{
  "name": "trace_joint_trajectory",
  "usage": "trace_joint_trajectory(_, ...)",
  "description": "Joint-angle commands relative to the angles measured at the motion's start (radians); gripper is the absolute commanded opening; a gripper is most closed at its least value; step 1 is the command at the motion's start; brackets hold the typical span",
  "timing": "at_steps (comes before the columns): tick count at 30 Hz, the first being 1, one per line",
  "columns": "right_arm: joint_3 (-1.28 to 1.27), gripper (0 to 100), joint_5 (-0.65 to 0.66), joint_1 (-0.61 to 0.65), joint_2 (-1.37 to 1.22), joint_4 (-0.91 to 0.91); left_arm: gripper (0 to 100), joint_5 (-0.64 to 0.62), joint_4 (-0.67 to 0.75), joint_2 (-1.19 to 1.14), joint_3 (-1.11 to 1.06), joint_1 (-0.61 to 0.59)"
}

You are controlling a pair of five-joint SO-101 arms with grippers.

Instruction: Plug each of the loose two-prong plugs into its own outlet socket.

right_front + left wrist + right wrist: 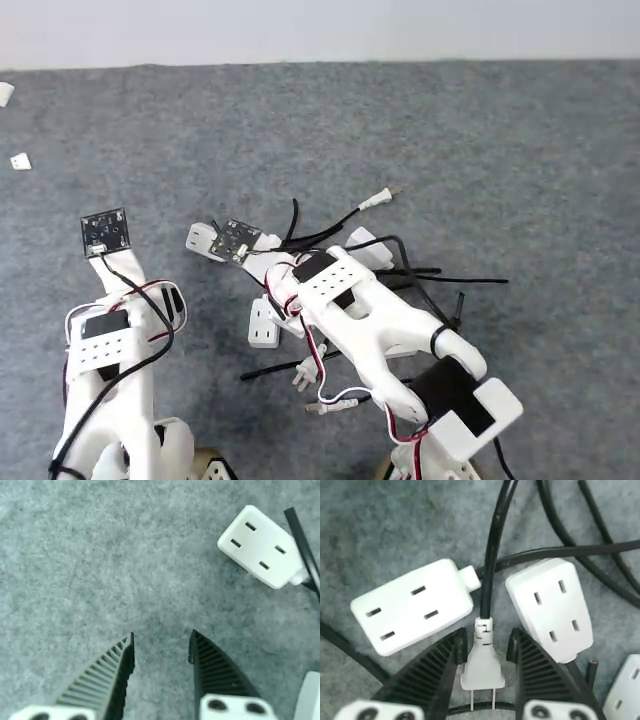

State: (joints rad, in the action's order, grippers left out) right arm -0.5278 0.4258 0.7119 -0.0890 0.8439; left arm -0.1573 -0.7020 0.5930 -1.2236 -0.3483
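— What do we see on the grey carpet (520, 140)?
— Our left gripper (161, 647) hangs half open, empty, near an outlet socket (262, 547).
— And our right gripper (487, 642)?
— Narrowly parted, straddling a white plug (481, 667) that lies between a second socket (412, 607) and a third socket (552, 607).

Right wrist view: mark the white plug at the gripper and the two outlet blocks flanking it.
white plug (481, 669), right wrist view, on its body between cord and prongs.
outlet block with the cord stub (402, 612), right wrist view, face centre between the slots.
other outlet block (556, 611), right wrist view, face centre.
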Motion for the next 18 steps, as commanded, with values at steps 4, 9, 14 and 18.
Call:
trace_joint_trajectory(4, 0.003, 15.0, 0.012, -0.018, 0.044, -0.022, 17, -0.011, 0.018, 0.000, 0.048, 0.002)
trace_joint_trajectory(9, 0.011, 15.0, 0.012, -0.018, 0.010, -0.001, 17, -0.011, 0.018, 0.000, 0.048, 0.003)
trace_joint_trajectory(14, 0.091, 15.0, 0.006, -0.021, -0.054, 0.051, 17, -0.011, 0.018, 0.000, 0.048, 0.003)
trace_joint_trajectory(18, 0.167, 11.0, 0.005, -0.021, -0.113, 0.114, 17, -0.011, 0.018, 0.000, 0.048, 0.003)
